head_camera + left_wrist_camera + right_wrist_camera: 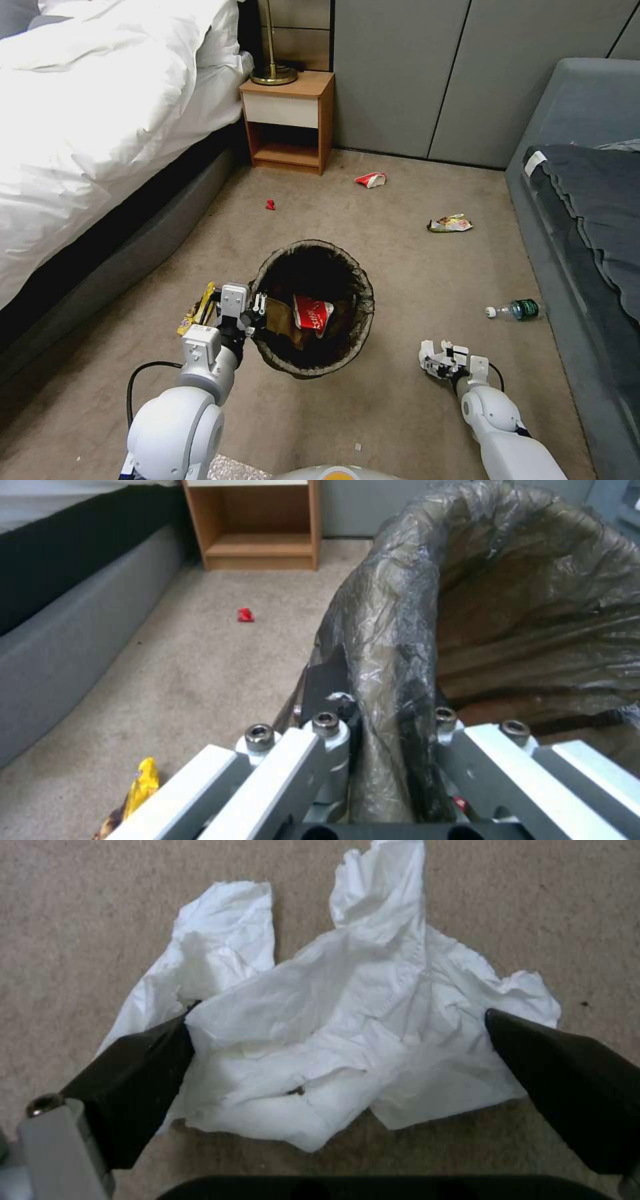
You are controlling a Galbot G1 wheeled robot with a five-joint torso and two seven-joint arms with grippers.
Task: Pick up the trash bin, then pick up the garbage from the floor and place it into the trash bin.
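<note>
The bag-lined trash bin (pixel 313 307) at frame centre is gripped by its rim in the left gripper (pixel 257 312). At lower right, the right gripper (pixel 340 1040) is spread wide around white tissue (pixel 333 1025) on the carpet (pixel 400 413).

Bedroom indicated, hotel-like. Bed with white rumpled duvet (pixel 100 107) on dark grey upholstered base seen at left. Small wooden nightstand with white drawer (pixel 288 120) set against grey panelled wall (pixel 400 73), brass lamp base (pixel 273 73) placed on top. Grey upholstered sofa (pixel 580 220) seen at right. Beige short carpet (pixel 400 413) laid throughout.
</note>
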